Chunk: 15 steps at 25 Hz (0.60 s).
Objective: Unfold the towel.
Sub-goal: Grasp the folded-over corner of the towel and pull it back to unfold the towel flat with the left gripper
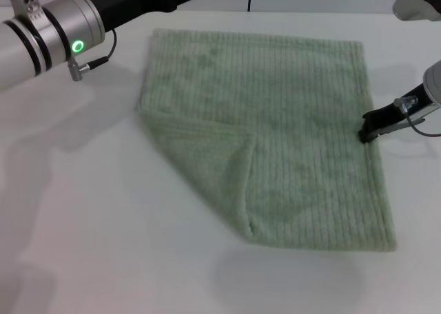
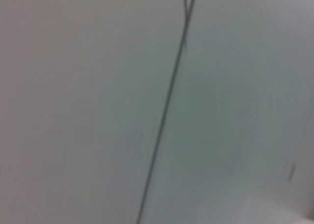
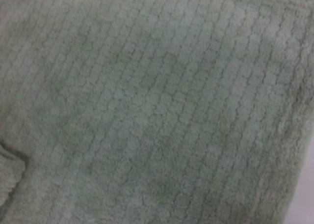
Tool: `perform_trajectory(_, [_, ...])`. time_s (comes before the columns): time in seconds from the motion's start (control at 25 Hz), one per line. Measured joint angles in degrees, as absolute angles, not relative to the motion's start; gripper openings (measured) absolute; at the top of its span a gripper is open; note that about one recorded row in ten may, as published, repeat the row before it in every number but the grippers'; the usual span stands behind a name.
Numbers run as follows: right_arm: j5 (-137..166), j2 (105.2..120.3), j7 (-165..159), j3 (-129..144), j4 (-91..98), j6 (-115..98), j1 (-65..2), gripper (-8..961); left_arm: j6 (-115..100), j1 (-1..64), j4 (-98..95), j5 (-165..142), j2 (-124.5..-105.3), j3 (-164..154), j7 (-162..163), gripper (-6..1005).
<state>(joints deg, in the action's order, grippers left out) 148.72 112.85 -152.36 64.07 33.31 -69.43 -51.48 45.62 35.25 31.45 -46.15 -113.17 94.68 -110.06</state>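
Observation:
The pale green ribbed towel (image 1: 289,121) lies flat on the white table in the head view, and its near-left corner is folded over onto it as a triangular flap (image 1: 207,162). My right gripper (image 1: 367,131) sits low at the towel's right edge, about halfway along it and touching the hem. The right wrist view is filled with the towel's ribbed surface (image 3: 147,106). My left arm (image 1: 62,32) reaches across the far left, above the table beside the towel's far-left corner. Its gripper is partly in view.
The white table (image 1: 89,245) shows bare on the left and in front of the towel. The left wrist view shows only a pale wall with a thin dark line (image 2: 167,106).

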Motion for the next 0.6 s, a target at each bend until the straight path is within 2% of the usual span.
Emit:
perform_trajectory(0.08, [148.7,112.85,-152.4,64.1,33.3,-69.4,-51.5,0,45.7,35.3,32.5,-49.4,-112.65,94.8,-107.0,785])
perform_trajectory(0.12, [148.7,112.85,-152.4,64.1,33.3,-69.4,-51.6,0,47.4,35.3,35.1,-57.3,-110.96,94.9,-99.6,785])
perform_trajectory(0.2, [148.8,112.85,-152.4,64.1,33.2,-69.5,-51.7,0,47.4,35.3,35.1,-57.3,-110.96,94.9,-99.6,785])
perform_trajectory(0.24, [148.8,112.85,-152.4,64.1,33.2,-69.5,-51.7,0,49.0,35.4,36.2,-61.2,-110.23,95.2,-96.1,785])
perform_trajectory(0.4, [148.8,112.85,-152.4,64.1,33.2,-69.5,-51.7,0,49.0,35.4,36.2,-61.2,-110.23,95.2,-96.1,784])
perform_trajectory(0.44, [148.8,112.85,-152.4,64.1,33.2,-69.5,-51.7,0,52.6,36.2,38.9,-72.0,-108.96,95.8,-88.2,784])
perform_trajectory(0.6, [148.8,112.85,-152.4,64.1,32.9,-69.5,-51.8,0,54.9,37.1,39.8,-77.6,-108.76,95.8,-85.3,784])
